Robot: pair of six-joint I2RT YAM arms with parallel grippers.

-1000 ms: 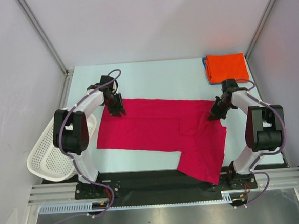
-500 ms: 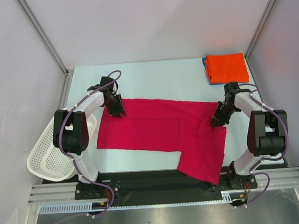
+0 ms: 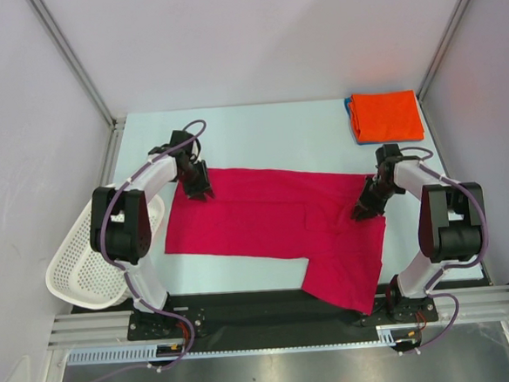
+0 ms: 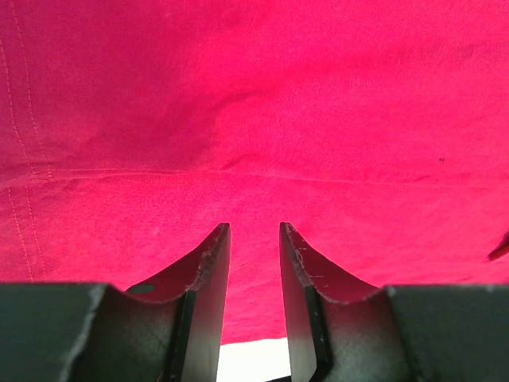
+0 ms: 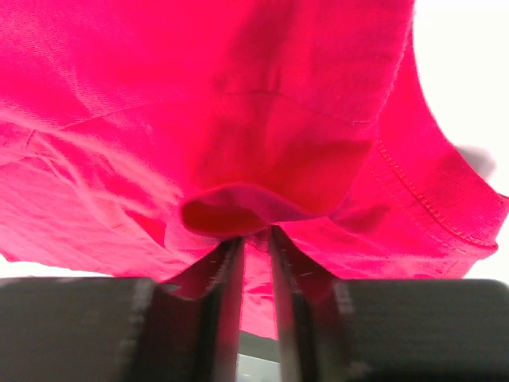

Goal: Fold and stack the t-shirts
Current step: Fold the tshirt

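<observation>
Pale table holds a wide crimson cloth t-shirt; the left gripper is spread a little on its far left corner, and I cannot tell if the right gripper pinches the bunched right edge, so a tug there could wrinkle the fold.

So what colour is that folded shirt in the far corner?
The folded shirt is orange; top view shows it best.

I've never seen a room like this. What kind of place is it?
Probably a robot test booth, not a home: plain white walls on metal posts, a table with two robot arms bolted on, a red t-shirt laid out.
</observation>
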